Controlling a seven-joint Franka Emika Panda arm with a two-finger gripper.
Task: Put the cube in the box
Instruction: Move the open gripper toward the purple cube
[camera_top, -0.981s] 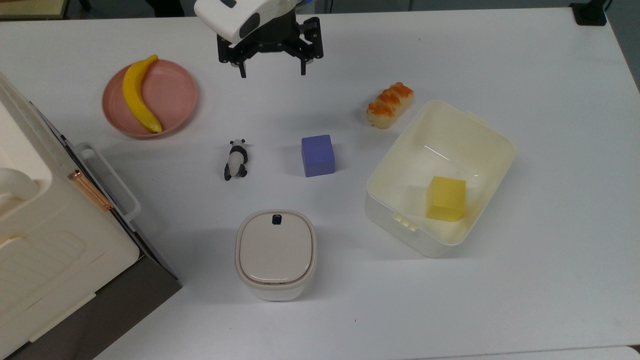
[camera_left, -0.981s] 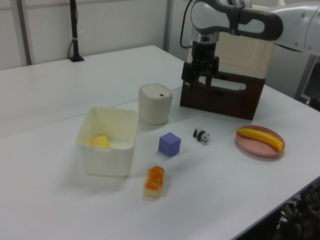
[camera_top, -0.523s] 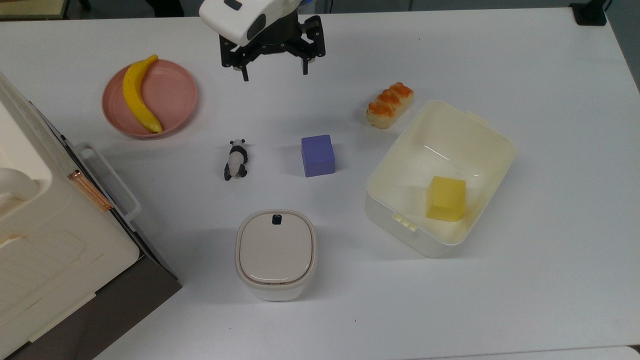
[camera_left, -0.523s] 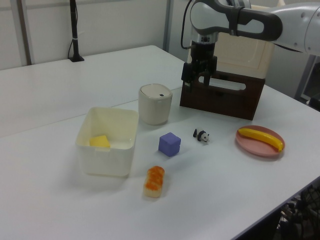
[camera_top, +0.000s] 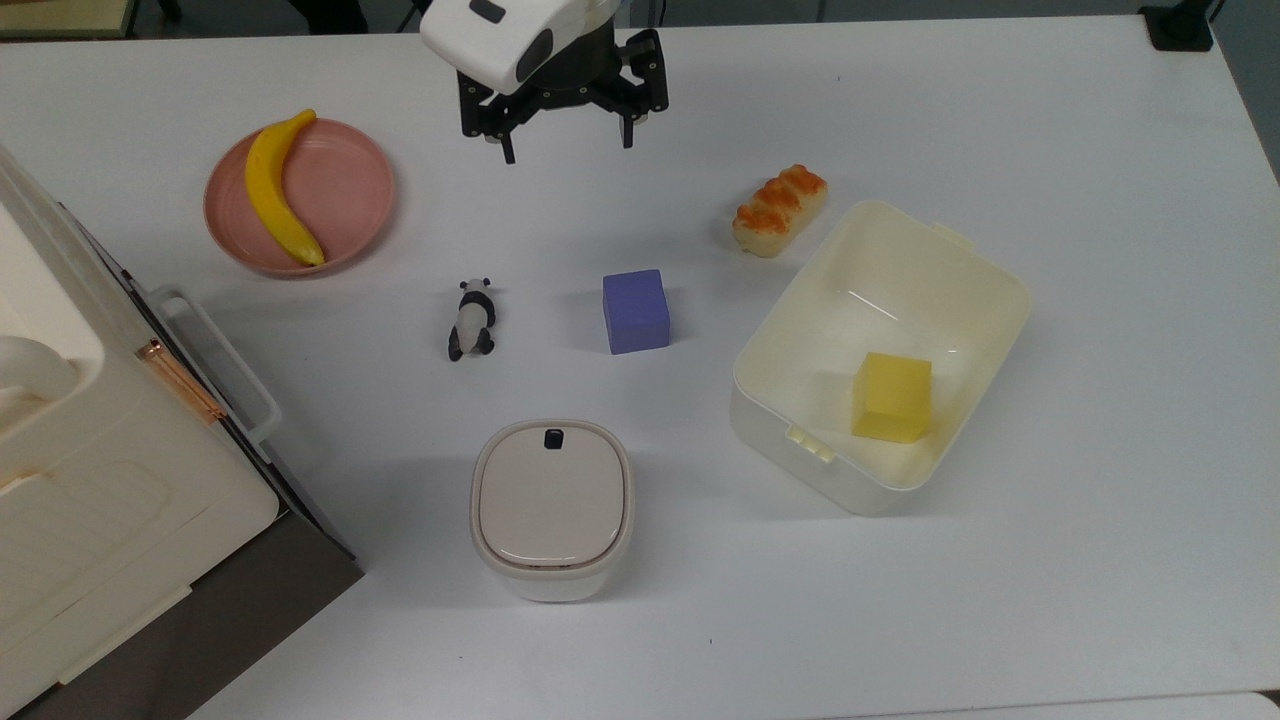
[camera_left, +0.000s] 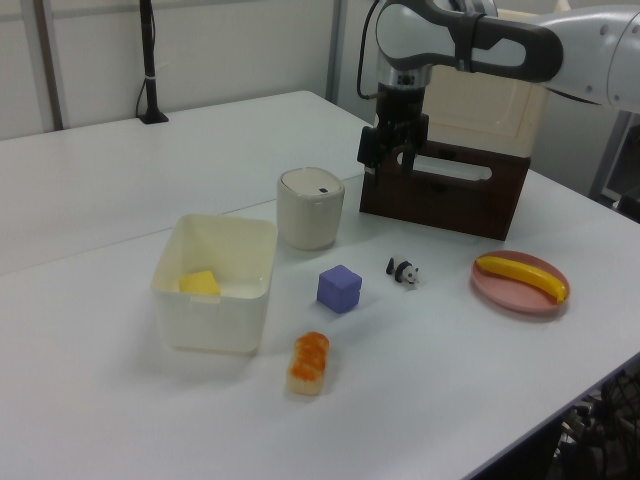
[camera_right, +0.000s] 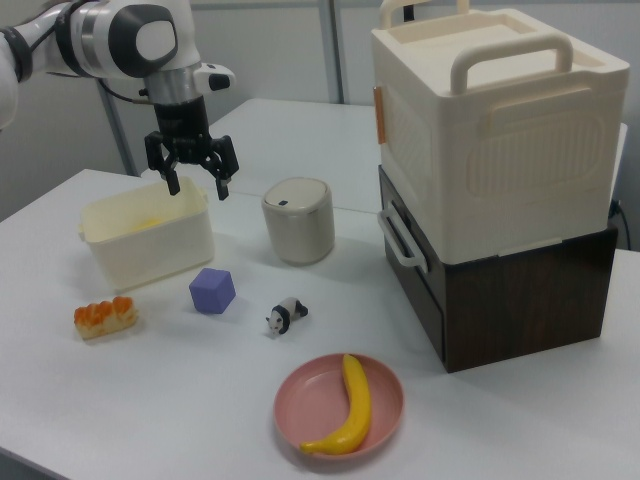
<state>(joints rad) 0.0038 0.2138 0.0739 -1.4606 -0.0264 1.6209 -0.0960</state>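
Cube (camera_top: 636, 311): I see it on the table, at 9 o'clock of the box (camera_top: 975, 262).
Gripper (camera_top: 567, 153): spread wide, holding nothing.

My gripper (camera_top: 567, 150) slides toward three o'clock in the top view, edging nearer the line above the cube (camera_top: 636, 310). In the left view it drifts toward nine o'clock, fingers spread as before.

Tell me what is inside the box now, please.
Inside the box lies one yellow cube, near the corner toward the top view's bottom. The rest of the floor looks bare. The purple cube sits outside on the table. In the right view, the near wall hides the box's floor.
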